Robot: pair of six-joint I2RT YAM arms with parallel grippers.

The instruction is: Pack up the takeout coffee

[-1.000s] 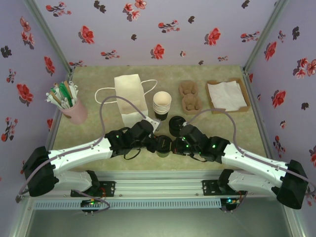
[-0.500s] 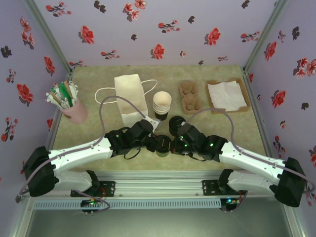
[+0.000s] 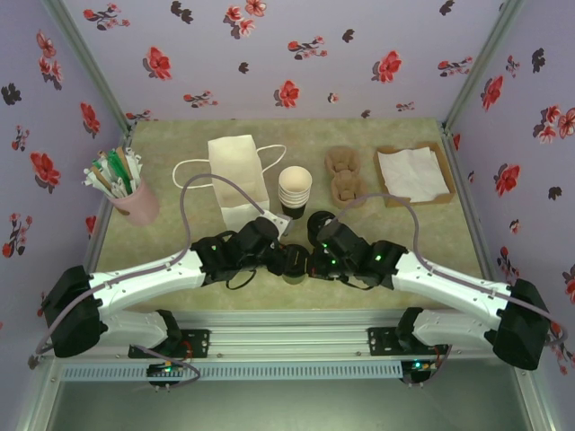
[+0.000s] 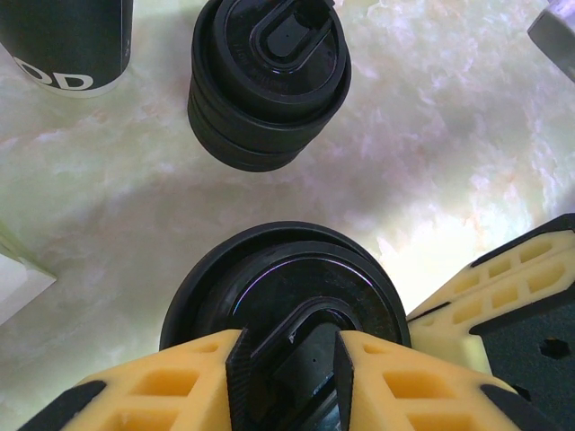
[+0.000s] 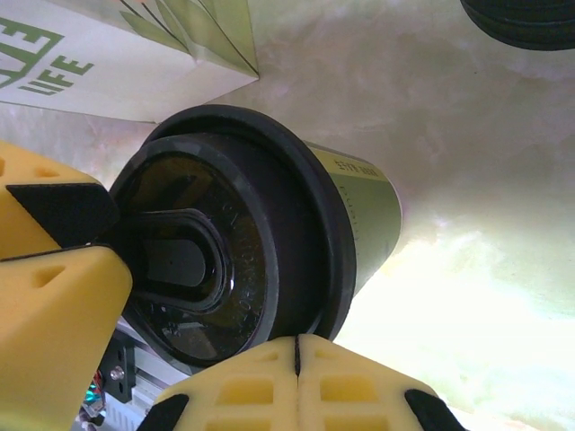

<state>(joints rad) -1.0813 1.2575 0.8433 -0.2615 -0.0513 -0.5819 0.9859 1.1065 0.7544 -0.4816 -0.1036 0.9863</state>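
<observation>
The takeout coffee (image 3: 295, 262) stands on the table (image 3: 180, 144) near the front edge, between my two wrists, with its black lid (image 4: 269, 296) on top; it has not shifted over the last second. My left gripper (image 4: 287, 352) is as it was, its pads (image 4: 241, 382) closed on either side of the lid's raised sip spout, so I steady the cup by that ridge.

What has changed is my right arm; it has slid in leftward, and my right gripper (image 5: 296, 348) still has its fingers pressed together, holding nothing, with the tips right at the rim of the lid (whether they bear down on it or merely touch it, I cannot tell). I judge this to be the seating of the lid, one gripper bracing while the other works at the rim; the packing itself is not yet begun.

Just behind the cup is the stack of black lids (image 3: 321, 224); behind that is the stack of nested cups (image 3: 295, 187); the white paper bag (image 3: 238, 171) stands upright further back and to the left, apart from the coffee. The cup has yet to be lifted and lowered into the bag; a lid not fully snapped on could come away if I lift by the spout.
</observation>
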